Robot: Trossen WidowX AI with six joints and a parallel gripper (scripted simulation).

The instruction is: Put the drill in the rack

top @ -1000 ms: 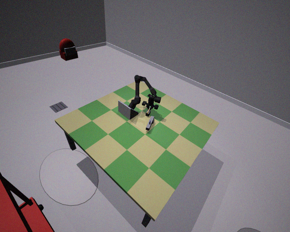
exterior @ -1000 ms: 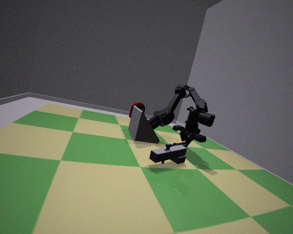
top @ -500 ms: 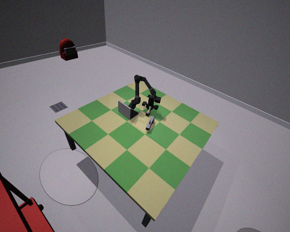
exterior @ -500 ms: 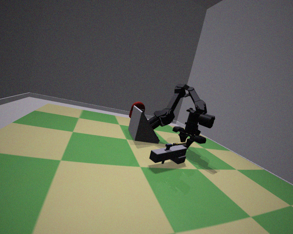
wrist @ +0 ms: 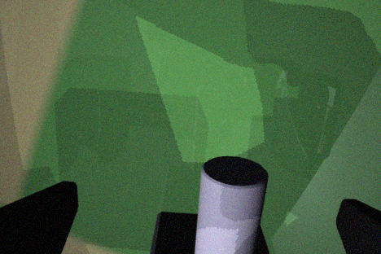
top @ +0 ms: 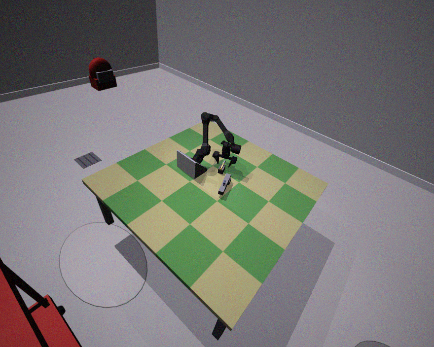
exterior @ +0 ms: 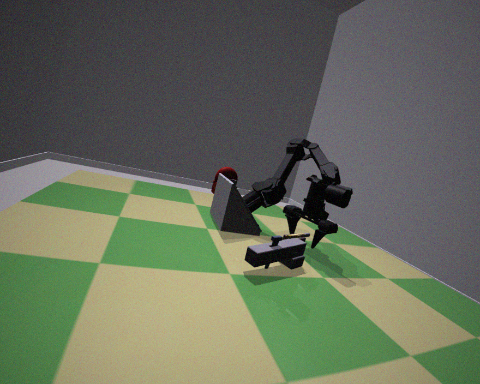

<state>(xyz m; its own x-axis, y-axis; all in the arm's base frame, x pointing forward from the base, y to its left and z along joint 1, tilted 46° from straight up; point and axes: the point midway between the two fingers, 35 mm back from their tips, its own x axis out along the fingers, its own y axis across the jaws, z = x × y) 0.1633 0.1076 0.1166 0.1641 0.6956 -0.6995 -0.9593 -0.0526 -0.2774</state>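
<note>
From my seat, the end effector (exterior: 304, 239) is spread wide and grips nothing. In the wrist view its two dark fingers stand far out at either edge of the picture. The drill (exterior: 296, 235), a thin brass-coloured rod, lies level just behind the dark clamp block (exterior: 275, 252), between the open fingertips. From the top view it appears to rest on a small dark holder (top: 220, 171) just beyond the block, which I take to be the rack. I cannot tell how well it is seated, as only its pale round end shows at the bottom of the wrist picture. The key (exterior: 276, 239) stands on top of the block, near the drill's front end. The grey wedge (exterior: 232, 206) sits further back, on the arm's base side of the block.

I judge the step in hand to be letting go and getting clear. To do it well I would lift straight up and keep the fingers fully apart until both tips are above the drill. I would not swing sideways, because a fingertip brushing the rod could roll it onto the worktop (exterior: 149, 247). I would also steer away from the key and the block.
</note>
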